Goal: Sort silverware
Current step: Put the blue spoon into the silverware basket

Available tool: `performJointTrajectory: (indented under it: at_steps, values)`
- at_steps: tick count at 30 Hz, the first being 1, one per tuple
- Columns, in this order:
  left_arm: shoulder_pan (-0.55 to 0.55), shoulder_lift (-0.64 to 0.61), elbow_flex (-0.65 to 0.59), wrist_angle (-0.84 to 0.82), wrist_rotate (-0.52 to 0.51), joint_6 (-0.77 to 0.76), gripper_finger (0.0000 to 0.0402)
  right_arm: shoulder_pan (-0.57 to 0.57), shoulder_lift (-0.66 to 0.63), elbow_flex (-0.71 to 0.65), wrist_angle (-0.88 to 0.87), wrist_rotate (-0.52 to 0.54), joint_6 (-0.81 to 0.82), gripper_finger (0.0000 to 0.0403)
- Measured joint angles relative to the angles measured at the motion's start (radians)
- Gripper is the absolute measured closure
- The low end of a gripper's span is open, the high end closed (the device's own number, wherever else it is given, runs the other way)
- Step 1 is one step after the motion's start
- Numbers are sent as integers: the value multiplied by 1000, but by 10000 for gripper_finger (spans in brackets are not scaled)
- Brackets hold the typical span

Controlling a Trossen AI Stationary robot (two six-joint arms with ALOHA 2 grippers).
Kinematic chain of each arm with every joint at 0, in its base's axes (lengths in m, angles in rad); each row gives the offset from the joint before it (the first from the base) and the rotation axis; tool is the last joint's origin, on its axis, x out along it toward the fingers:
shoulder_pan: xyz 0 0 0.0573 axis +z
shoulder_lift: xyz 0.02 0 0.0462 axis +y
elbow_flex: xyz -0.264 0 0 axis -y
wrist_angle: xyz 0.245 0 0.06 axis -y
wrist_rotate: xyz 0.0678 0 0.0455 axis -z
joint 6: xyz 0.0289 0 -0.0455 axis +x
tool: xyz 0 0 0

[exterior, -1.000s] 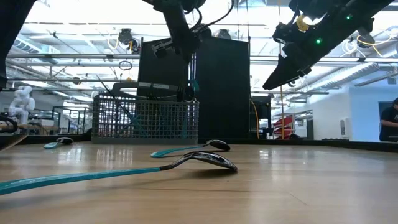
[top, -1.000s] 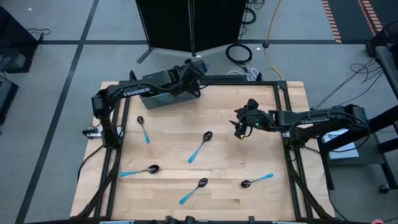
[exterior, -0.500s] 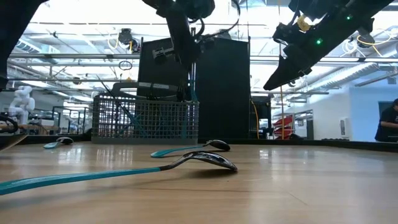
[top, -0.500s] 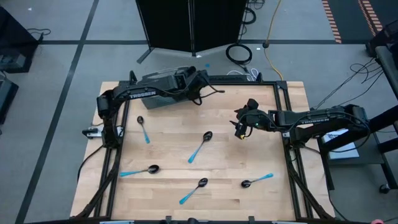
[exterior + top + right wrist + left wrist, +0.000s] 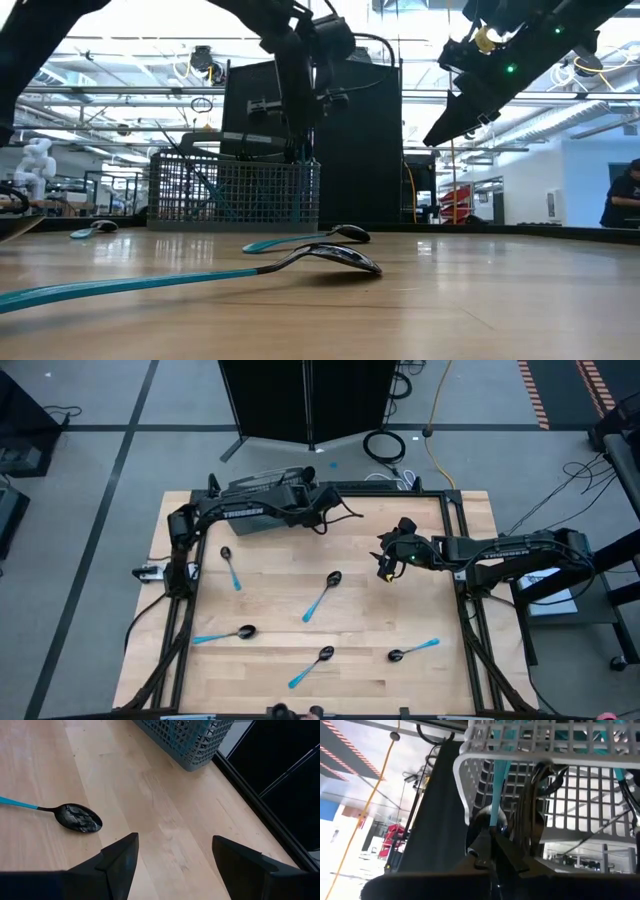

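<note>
Left gripper [image 5: 318,503] at upper centre of the high view, over the right end of the mesh basket [image 5: 262,520], pinched shut apparently on a blue-handled spoon [image 5: 496,795] hanging just outside the basket wall. Right gripper [image 5: 386,568] right of centre above the table [image 5: 400,610], fingers wide, nothing held. Five spoons on the wood: upper left [image 5: 230,568], centre [image 5: 322,596], lower left [image 5: 222,634], bottom centre [image 5: 310,665], lower right [image 5: 414,650].

Left hand [image 5: 492,837] contents indistinct (basket [image 5: 560,750] top cut off by edge)
</note>
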Motion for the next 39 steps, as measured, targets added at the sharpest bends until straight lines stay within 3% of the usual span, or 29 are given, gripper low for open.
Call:
performJointTrajectory:
  at_steps: [5,13,19,28,32,36,39]
  values:
    - [0,0,0,16,54,-9,365,0,0,0,-1,0,-6,154]
    - [1,-5,0,56,56,-52,299,0,0,0,-31,0,-9,154]
    - [1,-15,1,115,20,-218,295,0,0,0,-31,0,-10,154]
    - [-56,-192,2,92,111,-445,295,0,0,0,-31,0,-11,154]
    - [-88,-294,2,75,276,-731,295,0,0,0,-30,0,-14,154]
    - [-99,-379,3,-8,632,-1237,295,0,0,0,-30,0,-12,154]
    - [-99,-419,3,-116,914,-1507,294,0,0,0,-27,-1,-8,154]
